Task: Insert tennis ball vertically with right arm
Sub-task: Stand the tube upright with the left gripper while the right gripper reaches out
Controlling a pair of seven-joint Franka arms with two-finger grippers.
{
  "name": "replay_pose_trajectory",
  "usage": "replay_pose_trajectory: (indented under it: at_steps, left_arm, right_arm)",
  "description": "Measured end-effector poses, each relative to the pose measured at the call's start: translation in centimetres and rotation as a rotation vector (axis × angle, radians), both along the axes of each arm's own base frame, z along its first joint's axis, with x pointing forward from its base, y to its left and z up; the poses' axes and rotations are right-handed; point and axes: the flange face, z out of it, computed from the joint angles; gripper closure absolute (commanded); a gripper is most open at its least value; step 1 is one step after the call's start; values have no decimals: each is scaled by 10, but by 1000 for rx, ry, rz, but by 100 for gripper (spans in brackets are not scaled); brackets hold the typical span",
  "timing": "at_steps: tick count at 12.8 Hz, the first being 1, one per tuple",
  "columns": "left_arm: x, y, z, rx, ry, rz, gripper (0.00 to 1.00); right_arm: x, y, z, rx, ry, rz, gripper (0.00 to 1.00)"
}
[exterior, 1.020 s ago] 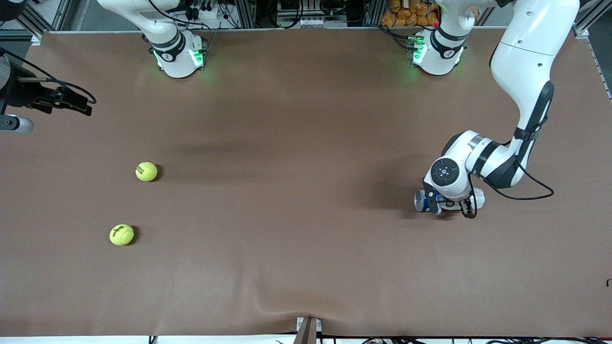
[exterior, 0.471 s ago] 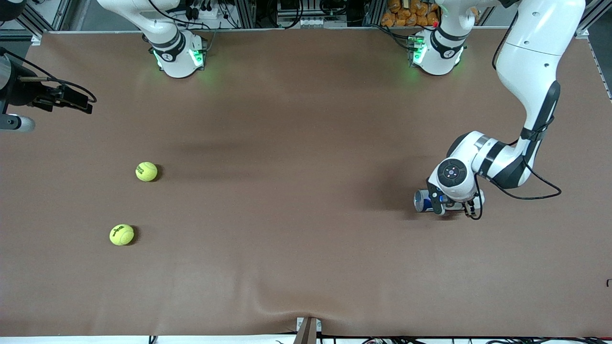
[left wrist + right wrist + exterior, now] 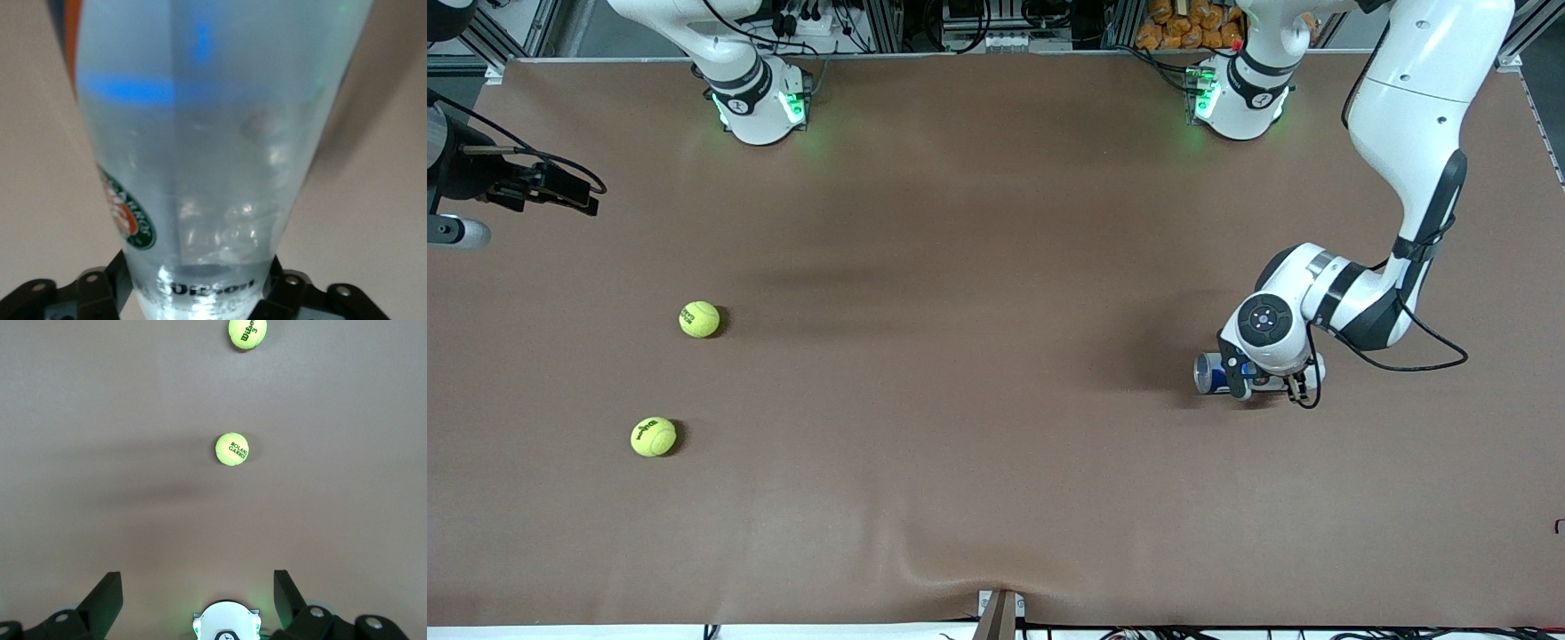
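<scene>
Front view: left pincer [image 3: 1261, 384] hides most of tube [image 3: 1209, 372].

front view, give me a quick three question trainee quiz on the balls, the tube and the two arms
1. How many tennis balls lie on the table?
2. True or false: the left gripper is down at the clear plastic tube lying at the left arm's end of the table.
3. Which ball is nearer the front camera: A, the ball printed with a 3, or B, the ball printed Roland Garros?

Key
1. Two, both toward the right arm's end.
2. True; the tube sits between its fingers.
3. A. The right gripper waits open, up over the table by its base.
</scene>
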Motion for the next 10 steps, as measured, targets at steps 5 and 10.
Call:
replay_pose_trajectory:
  at_steps: [5,10]
  left_arm:
    - [-3,-46,11,-59,-16,-58,28]
    - [-5,-137,70,-307,-39,14,29]
  right_arm:
    - [9,-13,-15,-8,17,-58,0]
    - [38,-40,-48,-32,-19,-209,0]
